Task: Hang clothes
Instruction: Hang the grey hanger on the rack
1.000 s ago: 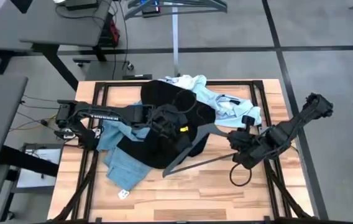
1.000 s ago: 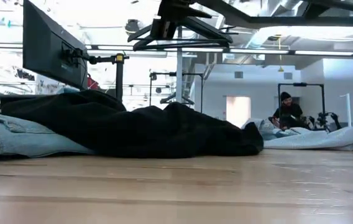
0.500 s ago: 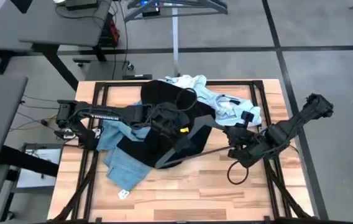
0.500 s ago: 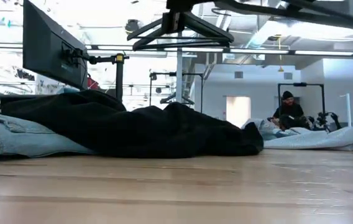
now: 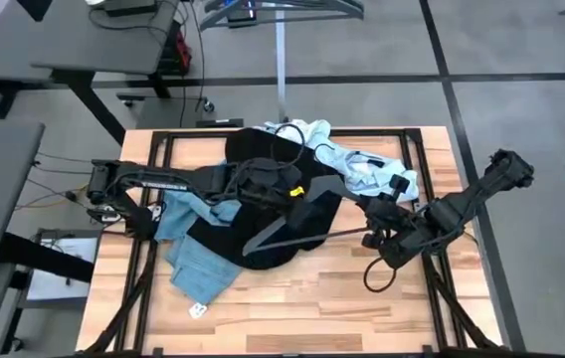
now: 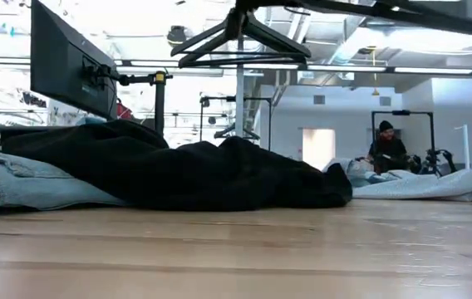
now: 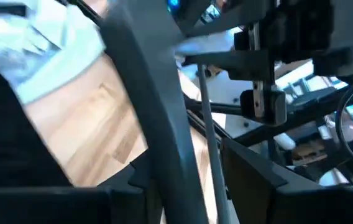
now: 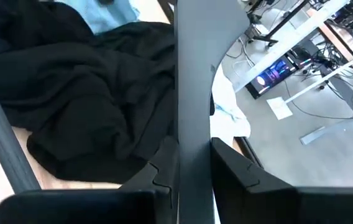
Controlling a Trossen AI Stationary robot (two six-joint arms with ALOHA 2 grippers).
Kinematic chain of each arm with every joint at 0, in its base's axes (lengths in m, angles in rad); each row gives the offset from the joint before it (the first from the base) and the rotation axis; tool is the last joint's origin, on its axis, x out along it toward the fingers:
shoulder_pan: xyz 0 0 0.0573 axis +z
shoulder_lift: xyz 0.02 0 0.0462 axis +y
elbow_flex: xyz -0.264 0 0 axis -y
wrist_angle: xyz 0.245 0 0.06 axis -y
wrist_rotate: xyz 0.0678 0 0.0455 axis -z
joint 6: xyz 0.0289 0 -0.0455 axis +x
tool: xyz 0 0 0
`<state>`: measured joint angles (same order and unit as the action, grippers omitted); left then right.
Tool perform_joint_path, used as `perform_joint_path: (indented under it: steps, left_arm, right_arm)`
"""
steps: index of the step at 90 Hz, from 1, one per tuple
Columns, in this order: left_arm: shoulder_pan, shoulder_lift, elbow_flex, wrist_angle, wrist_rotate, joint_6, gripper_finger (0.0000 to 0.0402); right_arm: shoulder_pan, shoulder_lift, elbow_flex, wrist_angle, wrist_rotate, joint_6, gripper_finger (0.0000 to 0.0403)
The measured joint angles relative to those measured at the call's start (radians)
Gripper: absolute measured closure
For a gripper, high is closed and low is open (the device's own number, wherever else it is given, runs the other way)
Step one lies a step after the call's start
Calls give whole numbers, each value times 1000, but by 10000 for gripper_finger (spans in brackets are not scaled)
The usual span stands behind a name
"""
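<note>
A dark grey hanger [image 5: 292,224] is held above the clothes pile, with my right gripper shut on it and my left gripper open around it. My left gripper [image 5: 284,189] is over the middle of the pile and my right gripper [image 5: 374,227] is at the hanger's right end. The hanger [image 6: 238,37] shows high over the table in the low view. Under it a black t-shirt [image 5: 213,239] lies crumpled on the table, over light blue jeans [image 5: 198,270]. A pale blue shirt [image 5: 347,159] lies at the pile's far right side. My left gripper has the hanger's sloping arm [image 7: 155,134] between its two fingers, with the thin lower bar [image 7: 209,149] beside it in the gap. The fingers lie across the arm. The hanger is lifted clear of the clothes. My right gripper pinches the hanger's flat arm [image 8: 192,118] between its two fingers, near the hanger's right end. It comes from the table's right side. The arm runs straight out ahead between the fingers, clear of the table.
Bare wood [image 5: 342,298] lies along the table's near side. A black frame [image 5: 163,149] edges the tabletop. A clothes rack pole [image 5: 281,60] stands beyond the far edge. A person [image 6: 383,149] sits far back in the room.
My right gripper has carried the hanger toward the table's far edge and a little higher. The hanger has turned, and its near-left end has swung in over the black t-shirt. The clothes have stayed where they were.
</note>
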<state>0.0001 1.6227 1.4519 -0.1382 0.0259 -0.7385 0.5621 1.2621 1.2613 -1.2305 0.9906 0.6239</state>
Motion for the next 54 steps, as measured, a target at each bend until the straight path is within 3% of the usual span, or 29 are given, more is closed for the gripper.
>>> perform_joint_path:
  steps: [17, 25, 31, 54]
  left_arm:
    - [17, -5, -1, -37, 0, -16, 275]
    - [19, -6, -1, -41, 14, -17, 275]
    - [19, -7, -1, -67, 18, 2, 282]
    - [19, -7, -1, -105, 31, 61, 377]
  right_arm:
    - [0, 0, 0, -4, 0, -1, 358]
    - [0, 0, 1, -2, 4, -1, 399]
    - [0, 0, 1, -1, 6, -1, 398]
    - [-4, 0, 1, 13, 0, 4, 399]
